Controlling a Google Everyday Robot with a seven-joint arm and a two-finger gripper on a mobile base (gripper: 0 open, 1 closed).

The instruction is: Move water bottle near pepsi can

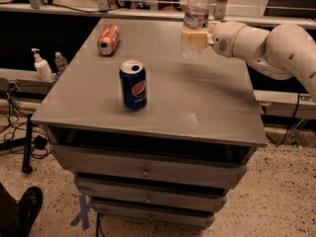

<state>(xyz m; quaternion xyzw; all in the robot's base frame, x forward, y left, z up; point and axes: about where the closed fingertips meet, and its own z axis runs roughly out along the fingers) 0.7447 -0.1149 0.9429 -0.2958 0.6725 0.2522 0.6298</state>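
Observation:
The water bottle [194, 19] is clear ribbed plastic with a white cap and a pale label band. It stands upright over the far right part of the grey tabletop [207, 102]. My gripper [193, 37] reaches in from the right and is shut on the bottle's lower half. The pepsi can [133, 84], dark blue with a round logo and a silver top, stands upright near the table's middle left, well to the front left of the bottle.
An orange can [108, 38] lies on its side at the table's far left. A white pump bottle [41, 66] and a tiny clear bottle [61, 61] stand on a low ledge left of the table. Drawers [144, 171] face the front.

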